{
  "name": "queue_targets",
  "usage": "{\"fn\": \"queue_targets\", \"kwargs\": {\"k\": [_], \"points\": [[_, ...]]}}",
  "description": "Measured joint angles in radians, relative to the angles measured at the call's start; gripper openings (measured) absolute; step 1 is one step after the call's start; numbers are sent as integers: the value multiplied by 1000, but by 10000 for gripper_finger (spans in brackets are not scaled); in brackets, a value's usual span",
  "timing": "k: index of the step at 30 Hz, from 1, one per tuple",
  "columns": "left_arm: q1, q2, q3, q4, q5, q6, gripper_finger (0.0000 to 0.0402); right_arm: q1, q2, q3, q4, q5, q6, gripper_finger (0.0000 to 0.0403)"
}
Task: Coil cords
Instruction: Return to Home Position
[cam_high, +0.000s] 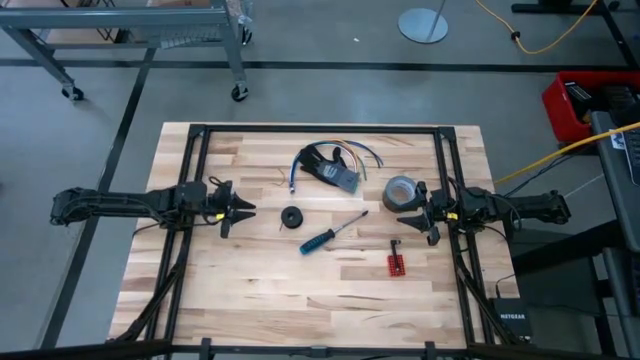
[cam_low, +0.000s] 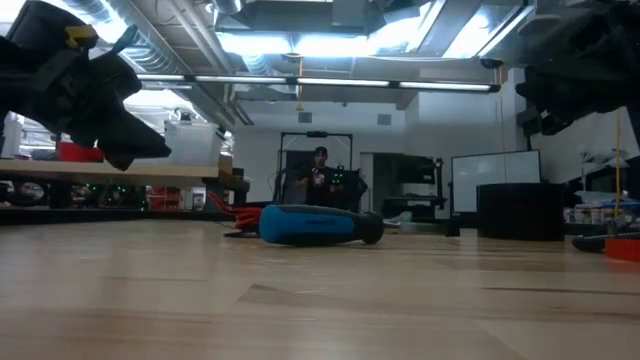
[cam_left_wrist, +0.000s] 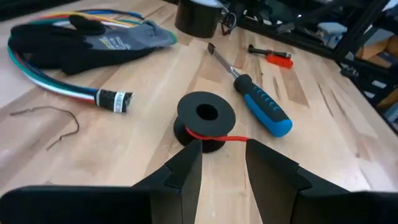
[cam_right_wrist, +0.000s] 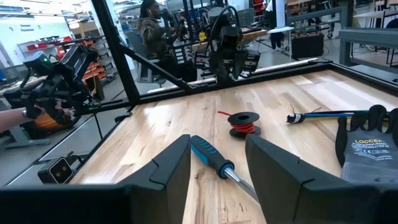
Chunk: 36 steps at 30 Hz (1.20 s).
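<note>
Resting just before left gripper (cam_left_wrist: 222, 148) (jaws parted): cords (cam_left_wrist: 206, 122).

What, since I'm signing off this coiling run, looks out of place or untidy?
The red wire's tail sticks out loose from the black spool instead of lying wound. A thin stray wire scrap lies on the table near the taped cable bundle.
</note>
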Motion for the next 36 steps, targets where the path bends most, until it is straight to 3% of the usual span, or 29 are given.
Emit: {"fn": "queue_targets", "kwargs": {"k": [10, 27, 36], "points": [[0, 0, 0, -15, 0, -79, 117, 0, 0, -1, 0, 0, 0, 158], [0, -3, 0, -19, -1, -79, 117, 0, 0, -1, -1, 0, 1, 158], [0, -146, 0, -20, -2, -79, 117, 0, -2, -2, -2, 1, 1, 158]]}}
